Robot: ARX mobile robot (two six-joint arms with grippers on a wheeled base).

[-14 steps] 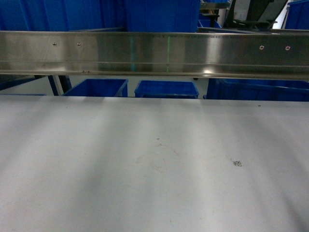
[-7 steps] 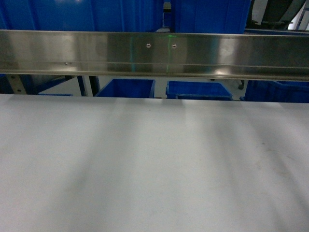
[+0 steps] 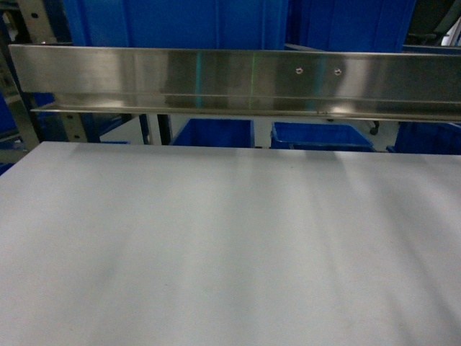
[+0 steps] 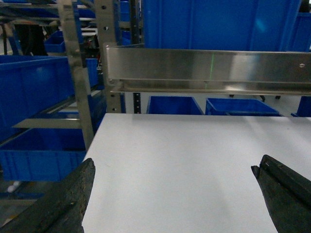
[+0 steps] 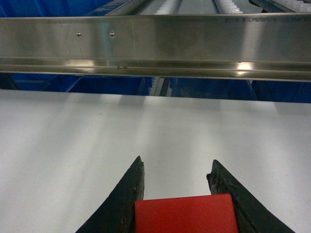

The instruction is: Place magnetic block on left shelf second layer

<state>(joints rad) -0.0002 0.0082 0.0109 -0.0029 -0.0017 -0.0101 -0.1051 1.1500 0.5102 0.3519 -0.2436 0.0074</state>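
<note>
Right gripper (image 5: 177,182) fingers clamped on magnetic block (image 5: 186,213); left gripper (image 4: 172,187) wide open, empty. Keep clamp firm; target rack left of steel rail (image 3: 238,76).

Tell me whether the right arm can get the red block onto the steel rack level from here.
Probably not yet. The right tool grips the magnetic block low over the white tabletop, and the steel rail of the rack stands ahead above it, so the arm must lift first.
</note>
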